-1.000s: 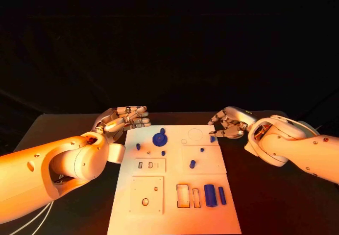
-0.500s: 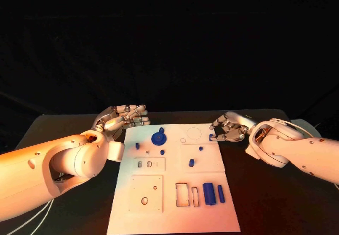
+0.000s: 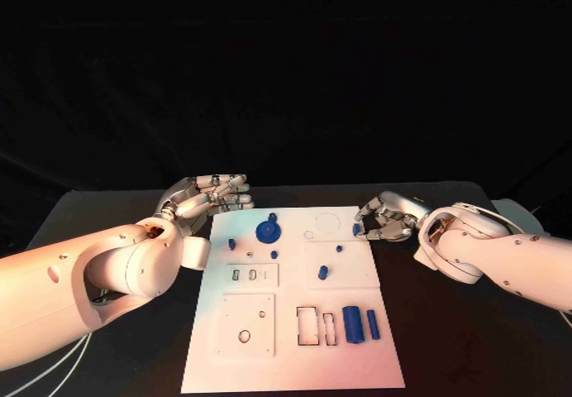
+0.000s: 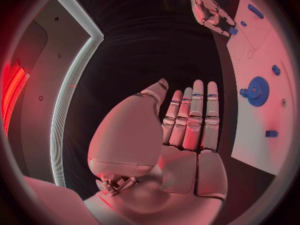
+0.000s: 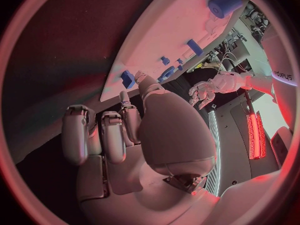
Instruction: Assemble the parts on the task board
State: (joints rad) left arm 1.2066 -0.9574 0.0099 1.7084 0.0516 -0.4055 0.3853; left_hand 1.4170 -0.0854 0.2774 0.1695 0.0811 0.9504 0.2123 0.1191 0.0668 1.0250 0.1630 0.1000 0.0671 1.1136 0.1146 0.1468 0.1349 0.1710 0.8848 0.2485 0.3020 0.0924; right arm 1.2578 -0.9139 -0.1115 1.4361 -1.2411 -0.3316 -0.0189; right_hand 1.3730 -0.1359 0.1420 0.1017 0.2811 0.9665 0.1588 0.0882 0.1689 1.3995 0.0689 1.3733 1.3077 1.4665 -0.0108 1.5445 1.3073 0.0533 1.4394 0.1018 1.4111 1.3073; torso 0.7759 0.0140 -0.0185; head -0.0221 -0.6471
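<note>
**A:** At the far right edge of the task board [image 3: 292,347], what is the right hand [image 3: 383,218] doing?

**B:** Its fingers [image 3: 367,217] are curled in around a small blue part [image 3: 358,229] that sits right at the board's rim. I can't tell whether they pinch it or only touch it (the wrist view shows a fingertip beside the piece, no clear clamp).

**A:** And the left hand [image 3: 209,198]?

**B:** It hovers off the board's far left corner, fingers straight, pressed side by side, holding nothing.

**A:** How would that part handle?

**B:** It looks like hard plastic: stiff, very light, probably smooth enough to squirt out of a loose pinch. I'd take it across its two flat sides, low down, between thumb and one fingertip.

**A:** The other pieces?

**B:** The blue gear [image 3: 269,232] is on the board's far end; the larger blue cylinder [image 3: 353,323] lies nearer on the white plate.
</note>
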